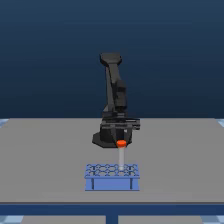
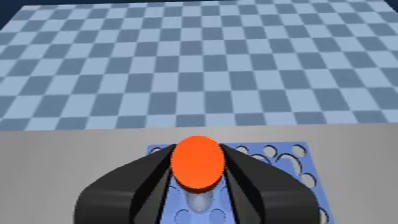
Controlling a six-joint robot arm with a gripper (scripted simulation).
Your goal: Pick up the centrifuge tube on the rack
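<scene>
- Exterior view: the black arm [image 1: 114,95] stands on the grey bench [image 1: 45,160], reaching down toward the camera, with the jaws [image 1: 120,141] low over the light-blue rack [image 1: 111,177].
- The centrifuge tube [image 1: 121,156] is upright, its orange-red cap level with the jaws and its pale body running down to the rack's top grid, toward the exterior view's right of the rack's middle.
- At this size I cannot tell whether the tapered tip sits in its hole or hangs just clear of it.
- Wrist view: the orange-red cap [image 2: 197,162] fills the gap between the two black fingers [image 2: 133,182], which lie close along both sides of it.
- The jaws look narrowed onto the tube just under the cap, with no gap showing on either side; the grip seems made, though actual contact is a judgement from this angle.
- Below the cap a short stretch of whitish tube shows over the rack's round holes, with checkered floor beyond the bench.
- Handling, as I judge it: the tube is light, stiff and smooth plastic, so it could slip or tilt if pinched low on the taper.
- The best hold is high on the straight body right beneath the cap, whose wider rim acts as a stop.
- A straight vertical lift should keep the tip from catching the hole's edge and dragging the light rack along.
</scene>
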